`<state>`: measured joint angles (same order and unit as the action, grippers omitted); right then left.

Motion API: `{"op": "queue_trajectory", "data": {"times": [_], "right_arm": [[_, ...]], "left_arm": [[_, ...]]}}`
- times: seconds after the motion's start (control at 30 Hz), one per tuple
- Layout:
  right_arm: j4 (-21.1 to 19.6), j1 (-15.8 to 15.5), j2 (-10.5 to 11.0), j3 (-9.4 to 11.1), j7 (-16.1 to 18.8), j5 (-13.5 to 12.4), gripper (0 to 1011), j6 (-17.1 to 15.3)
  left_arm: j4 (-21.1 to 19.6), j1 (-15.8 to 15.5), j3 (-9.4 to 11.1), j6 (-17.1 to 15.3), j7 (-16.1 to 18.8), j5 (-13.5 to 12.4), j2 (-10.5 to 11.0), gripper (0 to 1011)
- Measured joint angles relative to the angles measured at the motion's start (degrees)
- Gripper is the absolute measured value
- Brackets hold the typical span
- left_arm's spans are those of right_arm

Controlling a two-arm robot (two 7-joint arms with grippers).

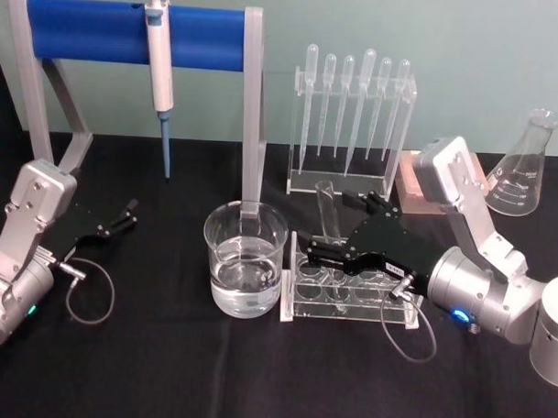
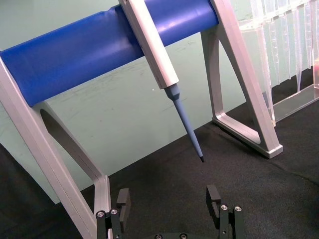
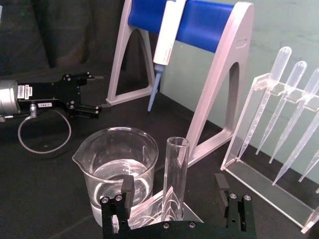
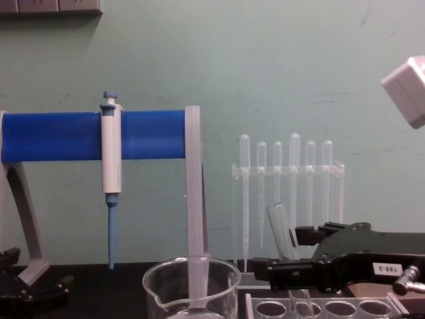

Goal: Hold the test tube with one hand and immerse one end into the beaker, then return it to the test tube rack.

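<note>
Right pincer [image 3: 174, 185] gaping, empty, astride leaning test tube [image 3: 175, 162] in test tube rack [image 1: 341, 308]. Off-centre closing risk: glass levered toward beaker [image 3: 112, 169] just beside. Left pincer [image 1: 125, 215] parked, open.

Beaker [image 1: 245, 258] just beside rack [image 1: 349, 308]; stand leg [image 1: 253, 126] close behind; table [image 1: 255, 382] front open

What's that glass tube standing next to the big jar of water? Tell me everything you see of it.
The test tube is a slim, clear glass tube, open at its rim and looking empty. Its lower end sits in a hole of the clear rack, just right of the beaker, and it leans with its rim toward the robot's left. The right gripper brackets it, fingers open on either side, not touching the glass.
</note>
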<state>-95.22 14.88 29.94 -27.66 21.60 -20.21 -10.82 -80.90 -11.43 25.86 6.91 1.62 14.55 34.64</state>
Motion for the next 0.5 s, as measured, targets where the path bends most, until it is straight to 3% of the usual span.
{"op": "queue_trajectory", "data": {"times": [0.23, 0.5], "right_arm": [[1.1, 1.4, -1.1, 0.2, 1.9, 0.0, 979, -3.2], [1.5, 1.8, -2.1, 0.5, 2.3, 0.5, 792, -4.2]], "left_arm": [[0.0, 0.0, 0.0, 0.0, 0.0, 0.0, 0.0, 1000], [0.0, 0.0, 0.0, 0.0, 0.0, 0.0, 0.0, 1000]]}}
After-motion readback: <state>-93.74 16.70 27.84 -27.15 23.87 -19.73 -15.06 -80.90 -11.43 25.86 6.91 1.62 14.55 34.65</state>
